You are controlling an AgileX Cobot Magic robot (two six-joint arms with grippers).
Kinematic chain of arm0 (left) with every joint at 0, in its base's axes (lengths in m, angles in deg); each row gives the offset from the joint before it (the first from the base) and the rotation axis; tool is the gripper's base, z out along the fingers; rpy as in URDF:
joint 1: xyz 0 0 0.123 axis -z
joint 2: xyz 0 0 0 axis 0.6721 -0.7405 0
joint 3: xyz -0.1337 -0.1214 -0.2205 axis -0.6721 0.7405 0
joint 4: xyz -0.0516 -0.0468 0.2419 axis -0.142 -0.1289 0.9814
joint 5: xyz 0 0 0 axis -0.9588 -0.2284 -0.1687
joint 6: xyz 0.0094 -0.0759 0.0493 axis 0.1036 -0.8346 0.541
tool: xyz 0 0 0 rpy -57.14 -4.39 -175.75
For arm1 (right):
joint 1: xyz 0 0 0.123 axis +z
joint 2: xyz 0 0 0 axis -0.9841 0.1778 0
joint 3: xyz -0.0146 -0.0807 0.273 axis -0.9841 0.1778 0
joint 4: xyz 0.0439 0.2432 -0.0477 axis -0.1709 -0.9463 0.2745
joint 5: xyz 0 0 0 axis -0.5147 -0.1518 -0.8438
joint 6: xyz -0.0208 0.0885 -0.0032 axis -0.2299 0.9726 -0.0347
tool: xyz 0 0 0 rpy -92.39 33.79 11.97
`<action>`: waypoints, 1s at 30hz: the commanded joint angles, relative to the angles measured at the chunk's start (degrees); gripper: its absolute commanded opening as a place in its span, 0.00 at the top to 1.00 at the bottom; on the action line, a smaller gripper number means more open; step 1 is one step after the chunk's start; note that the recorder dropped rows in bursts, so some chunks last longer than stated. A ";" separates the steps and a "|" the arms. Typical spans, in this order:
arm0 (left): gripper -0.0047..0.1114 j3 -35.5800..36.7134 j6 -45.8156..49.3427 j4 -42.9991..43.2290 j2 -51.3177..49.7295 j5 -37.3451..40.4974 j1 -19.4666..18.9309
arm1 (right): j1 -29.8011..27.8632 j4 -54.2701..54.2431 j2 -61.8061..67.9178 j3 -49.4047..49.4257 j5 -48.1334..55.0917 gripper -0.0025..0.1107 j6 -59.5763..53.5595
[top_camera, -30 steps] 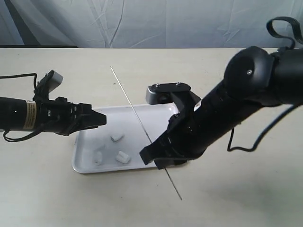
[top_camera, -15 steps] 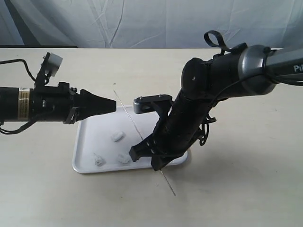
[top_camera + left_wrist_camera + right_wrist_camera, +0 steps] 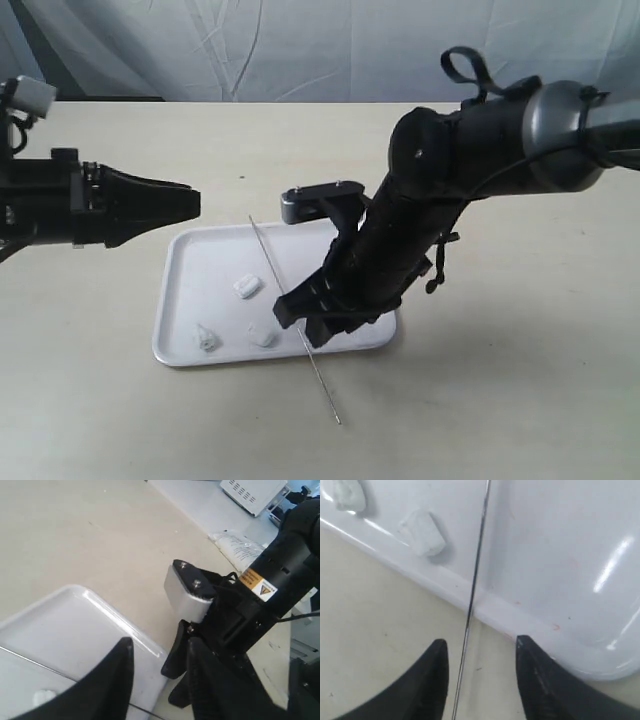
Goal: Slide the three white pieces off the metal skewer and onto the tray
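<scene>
The white tray (image 3: 195, 262) lies left of centre on the table. The three white pieces rest loose in it: one (image 3: 245, 287) mid-tray and two (image 3: 207, 340) (image 3: 263, 337) by the near rim. The thin metal skewer (image 3: 272, 268) is bare and slants across the tray and over its near rim onto the table. My right gripper (image 3: 300, 322) hangs over that rim, open, with the skewer (image 3: 475, 570) running untouched between its fingers (image 3: 482, 652). My left gripper (image 3: 190, 205) is open and empty, left of the tray's far corner; its wrist view shows the tray (image 3: 75, 625).
The beige table (image 3: 500, 400) stretches right of and in front of the tray. A blue-grey cloth (image 3: 320, 50) hangs behind. The right arm's bulky black body (image 3: 450, 190) rises over the tray's right side. A white device (image 3: 252, 492) sits beyond the table.
My left gripper has drawn back to the left, away from the skewer. The skewer has sunk lower and shifted toward the near rim. The three pieces stayed in the tray.
</scene>
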 commanded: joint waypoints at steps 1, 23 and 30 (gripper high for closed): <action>0.65 5.65 7.39 -1.81 9.47 -1.39 -3.56 | -0.02 3.58 -7.09 -0.31 -1.40 0.62 -1.40; 0.65 21.20 -10.23 -4.30 70.12 -3.78 -16.95 | 4.03 -4.24 -72.32 37.46 -36.50 0.66 -8.18; 0.65 23.53 -15.45 3.92 75.66 -3.78 -15.84 | 4.03 -5.39 -84.07 44.34 -31.20 0.66 -8.20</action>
